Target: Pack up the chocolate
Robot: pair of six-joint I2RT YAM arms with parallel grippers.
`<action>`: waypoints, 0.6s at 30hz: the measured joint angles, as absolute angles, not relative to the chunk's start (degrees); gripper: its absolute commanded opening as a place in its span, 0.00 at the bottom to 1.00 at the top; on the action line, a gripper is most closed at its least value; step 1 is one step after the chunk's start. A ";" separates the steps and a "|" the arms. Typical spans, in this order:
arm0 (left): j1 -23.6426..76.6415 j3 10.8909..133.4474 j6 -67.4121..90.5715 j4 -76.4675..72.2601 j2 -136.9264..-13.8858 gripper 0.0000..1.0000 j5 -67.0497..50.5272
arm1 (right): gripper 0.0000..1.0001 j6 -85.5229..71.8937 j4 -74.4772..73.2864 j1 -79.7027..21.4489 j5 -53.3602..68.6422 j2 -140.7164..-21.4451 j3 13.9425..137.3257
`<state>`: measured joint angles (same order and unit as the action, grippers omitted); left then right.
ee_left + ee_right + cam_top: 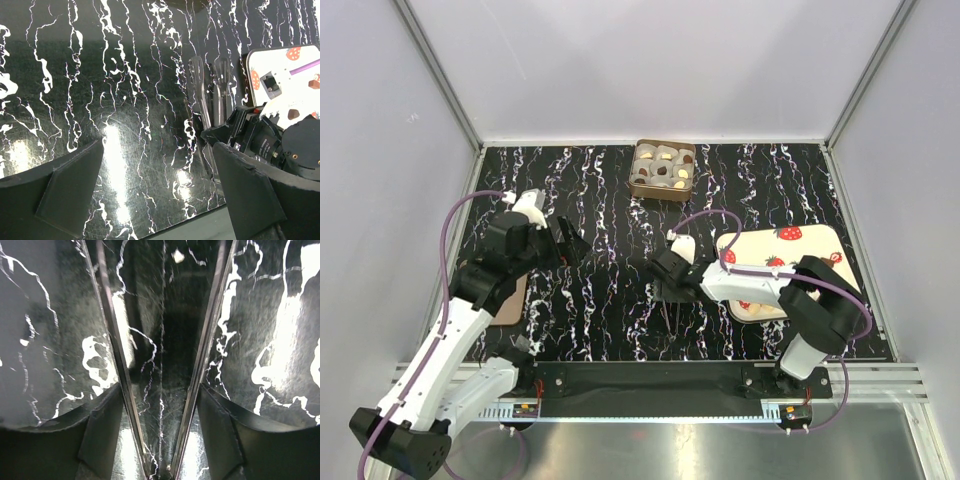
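A brown box (636,186) at the back centre holds white paper cups with dark and pale chocolates (661,172). The white strawberry tray (790,250) lies at the right; in the left wrist view (280,60) it carries dark chocolates (294,114). My right gripper (663,280) is low on the table left of the tray. In its wrist view (160,430) its fingers press the outer sides of the metal tongs (112,340), whose arms spread in a V. The tongs also show in the top view (670,305) and left wrist view (202,95). My left gripper (568,243) (157,190) is open and empty above the marbled table.
A flat brown board (512,298) lies at the table's left edge under the left arm. The right arm lies across the tray and hides part of it. White walls and metal posts close in the table on three sides.
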<state>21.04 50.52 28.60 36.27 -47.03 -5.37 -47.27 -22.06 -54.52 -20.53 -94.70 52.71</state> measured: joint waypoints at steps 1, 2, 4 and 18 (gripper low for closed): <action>21.04 50.46 28.64 36.27 -47.13 0.99 -5.37 | 0.67 -47.59 -22.02 -54.70 -20.56 -94.78 52.42; 21.06 50.39 28.73 36.27 -47.24 0.99 -5.37 | 0.67 -47.81 -22.02 -54.85 -20.75 -94.85 52.27; 21.04 50.15 28.88 36.12 -47.37 0.99 -5.37 | 0.69 -48.23 -21.67 -55.09 -20.99 -94.91 52.25; 21.04 50.11 29.04 35.79 -48.60 0.99 -5.37 | 0.89 -47.53 -20.64 -55.48 -21.96 -95.02 52.18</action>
